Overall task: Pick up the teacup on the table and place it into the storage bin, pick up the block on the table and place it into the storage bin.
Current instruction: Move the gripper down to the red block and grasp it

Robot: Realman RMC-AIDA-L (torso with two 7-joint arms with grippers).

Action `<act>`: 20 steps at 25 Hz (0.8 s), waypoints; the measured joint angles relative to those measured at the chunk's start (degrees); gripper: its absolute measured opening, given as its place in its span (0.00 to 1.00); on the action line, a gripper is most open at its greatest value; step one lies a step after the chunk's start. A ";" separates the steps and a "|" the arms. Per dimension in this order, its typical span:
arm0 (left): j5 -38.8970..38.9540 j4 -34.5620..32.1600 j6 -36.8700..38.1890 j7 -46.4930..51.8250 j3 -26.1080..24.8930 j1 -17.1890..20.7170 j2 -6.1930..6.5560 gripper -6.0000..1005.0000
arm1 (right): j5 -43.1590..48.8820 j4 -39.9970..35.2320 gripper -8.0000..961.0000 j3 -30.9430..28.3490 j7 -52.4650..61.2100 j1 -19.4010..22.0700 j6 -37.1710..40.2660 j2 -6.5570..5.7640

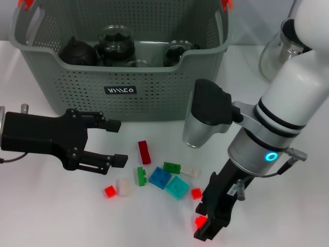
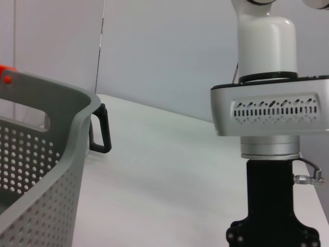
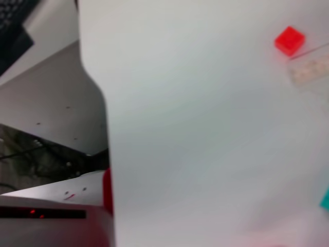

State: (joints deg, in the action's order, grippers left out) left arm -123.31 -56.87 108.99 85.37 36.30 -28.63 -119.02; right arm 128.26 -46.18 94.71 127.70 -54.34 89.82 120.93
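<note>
The storage bin (image 1: 121, 90), grey-green and perforated, stands at the back of the table; its wall (image 2: 36, 170) also fills one side of the left wrist view. A silvery part of my right arm hangs just in front of the bin's right end. Loose blocks lie in front: a dark red block (image 1: 144, 152), a blue block (image 1: 159, 177), a teal block (image 1: 177, 187), and a small red block (image 1: 196, 193) (image 3: 289, 40). My right gripper (image 1: 207, 222) hangs low at the front, part open over a small red block (image 1: 200, 222). My left gripper (image 1: 115, 142) hovers open left of the blocks.
Dark teapots (image 1: 77, 51) and glass cups (image 1: 117, 41) sit inside the bin. A glass teapot (image 1: 280, 51) stands at the back right, its black handle (image 2: 100, 128) showing past the bin. Green (image 1: 172, 167), white (image 1: 123, 187) and clear (image 1: 190, 171) blocks lie among the others.
</note>
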 joint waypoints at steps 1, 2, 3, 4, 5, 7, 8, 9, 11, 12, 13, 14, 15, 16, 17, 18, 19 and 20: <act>0.00 0.01 0.00 0.00 0.00 0.00 0.01 0.84 | 0.03 -0.01 0.63 0.44 0.62 -0.10 -0.71 0.00; 0.00 0.03 0.00 -0.01 -0.02 0.00 0.01 0.84 | 0.15 -0.20 0.63 1.32 1.56 -0.35 -1.52 -0.05; 0.00 0.10 0.00 -0.02 -0.06 0.01 0.01 0.84 | 0.15 -0.20 0.63 1.32 1.56 -0.35 -1.52 -0.05; 0.00 0.18 0.00 -0.02 -0.11 0.02 0.02 0.84 | 0.25 -0.40 0.63 1.95 2.20 -0.59 -1.85 -0.12; 0.00 0.27 0.00 -0.03 -0.18 0.02 0.04 0.84 | 0.34 -0.55 0.63 2.53 2.67 -0.83 -2.08 -0.18; 0.00 0.48 -0.07 -0.03 -0.42 -0.03 0.10 0.84 | 0.76 -0.66 0.63 3.48 3.32 -1.40 -2.38 -0.22; 0.00 0.57 -0.18 -0.03 -0.58 -0.06 0.10 0.84 | 1.08 -0.67 0.63 3.85 3.54 -1.63 -2.61 -0.20; 0.01 0.68 -0.33 -0.04 -0.71 -0.08 0.10 0.84 | 1.57 -0.67 0.63 4.27 3.85 -1.86 -2.75 -0.13; 0.16 1.03 -0.52 -0.13 -0.91 -0.12 0.14 0.84 | 2.17 -0.67 0.63 5.25 4.45 -2.38 -3.15 -0.01; 0.23 1.18 -0.55 -0.16 -0.95 -0.14 0.16 0.84 | 2.19 -0.67 0.63 6.01 4.83 -2.69 -3.30 -0.01; 0.31 1.33 -0.55 -0.18 -0.97 -0.15 0.18 0.84 | 2.19 -0.67 0.63 6.54 5.15 -2.87 -3.48 0.00; 0.35 1.40 -0.56 -0.20 -0.99 -0.15 0.20 0.84 | 2.15 -0.68 0.63 7.06 5.40 -3.03 -3.52 0.02; 0.35 1.47 -0.57 -0.22 -0.99 -0.14 0.20 0.84 | 2.05 -0.78 0.63 7.51 5.68 -3.15 -3.58 0.05; 0.35 1.57 -0.58 -0.24 -0.99 -0.14 0.20 0.84 | 1.98 -0.90 0.63 7.86 5.88 -3.21 -3.62 0.08; 0.36 1.76 -0.60 -0.31 -1.04 -0.14 0.20 0.84 | 1.94 -1.05 0.63 8.12 6.05 -3.24 -3.65 0.11; 0.40 1.87 -0.61 -0.40 -1.17 -0.16 0.20 0.84 | 1.85 -1.18 0.63 8.38 6.14 -3.26 -3.70 0.14; 0.45 1.99 -0.62 -0.50 -1.29 -0.18 0.20 0.84 | 1.70 -1.27 0.63 8.64 6.23 -3.28 -3.78 0.19; 0.47 2.05 -0.63 -0.62 -1.45 -0.21 0.19 0.84 | 1.51 -1.28 0.63 8.91 6.39 -3.28 -3.85 0.24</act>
State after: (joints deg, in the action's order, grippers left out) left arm -122.85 -54.81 108.36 84.75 34.85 -28.83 -118.82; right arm 129.77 -47.46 103.62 134.09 -57.61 85.96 121.17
